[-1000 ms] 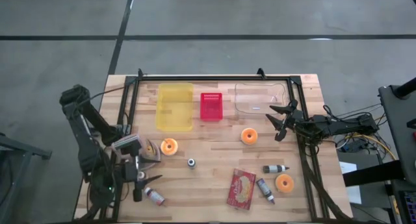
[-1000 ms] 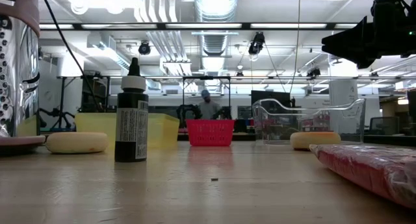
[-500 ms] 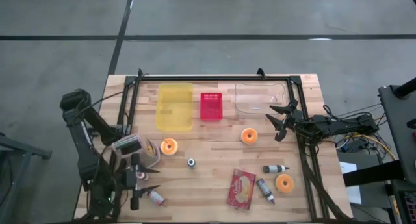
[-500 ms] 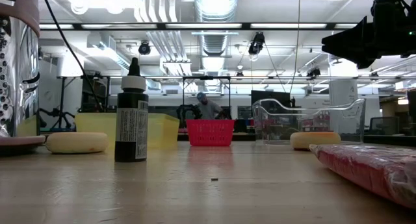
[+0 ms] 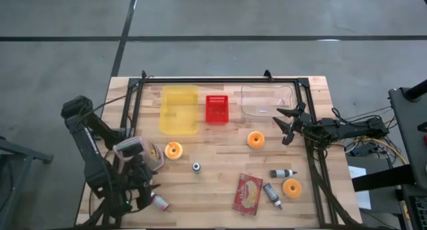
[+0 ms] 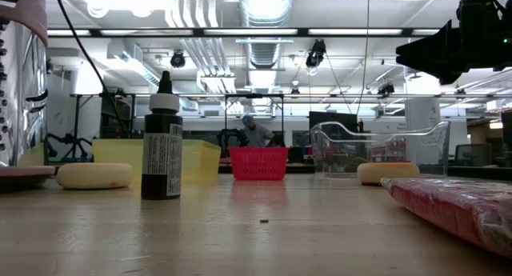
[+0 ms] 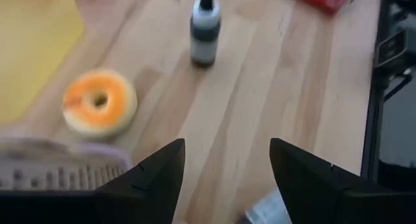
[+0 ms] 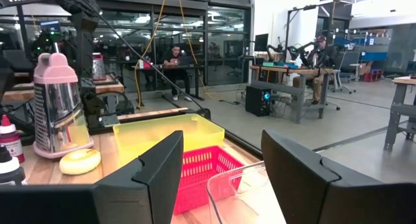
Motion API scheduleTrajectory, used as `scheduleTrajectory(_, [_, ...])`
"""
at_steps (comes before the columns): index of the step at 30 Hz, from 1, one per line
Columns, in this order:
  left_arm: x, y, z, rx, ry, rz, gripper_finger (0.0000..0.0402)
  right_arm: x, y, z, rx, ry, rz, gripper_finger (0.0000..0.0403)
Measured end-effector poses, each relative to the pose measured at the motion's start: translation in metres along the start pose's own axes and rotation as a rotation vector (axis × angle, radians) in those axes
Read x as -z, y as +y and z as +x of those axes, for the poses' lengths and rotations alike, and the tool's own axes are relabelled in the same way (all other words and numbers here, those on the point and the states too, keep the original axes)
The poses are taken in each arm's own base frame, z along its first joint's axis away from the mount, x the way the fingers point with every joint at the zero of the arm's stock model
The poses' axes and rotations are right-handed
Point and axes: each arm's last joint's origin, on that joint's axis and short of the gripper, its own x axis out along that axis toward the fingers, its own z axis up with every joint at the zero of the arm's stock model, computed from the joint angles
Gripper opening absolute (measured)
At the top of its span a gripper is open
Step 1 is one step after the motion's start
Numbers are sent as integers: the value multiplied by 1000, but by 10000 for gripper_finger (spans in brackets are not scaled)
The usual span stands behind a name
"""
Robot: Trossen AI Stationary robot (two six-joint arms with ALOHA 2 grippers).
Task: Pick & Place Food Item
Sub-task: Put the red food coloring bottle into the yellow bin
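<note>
Yellow bin (image 5: 180, 109), red basket (image 5: 216, 108) and clear tub (image 5: 267, 100) are sitting empty along the frame's top. Both tools' fingers are standing spread, pinching nothing.

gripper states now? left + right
Left gripper: open, holding nothing, raised over the table's near left part.
Right gripper: open, holding nothing, raised by the clear bin.
</note>
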Motion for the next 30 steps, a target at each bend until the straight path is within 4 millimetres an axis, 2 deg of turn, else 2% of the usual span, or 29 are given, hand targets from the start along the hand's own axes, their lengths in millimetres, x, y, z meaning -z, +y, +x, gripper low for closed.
scheduleTrajectory(17, [1, 0, -7, 21, 214, -147, 232, 0, 0, 0, 0, 0, 0, 203])
scheduleTrajectory(22, [-4, 2, -11, -16, 351, -230, 232, 0, 0, 0, 0, 0, 0, 203])
scheduleTrajectory(30, [-10, 8, -8, -104, 416, -367, 232, 0, 0, 0, 0, 0, 0, 203])
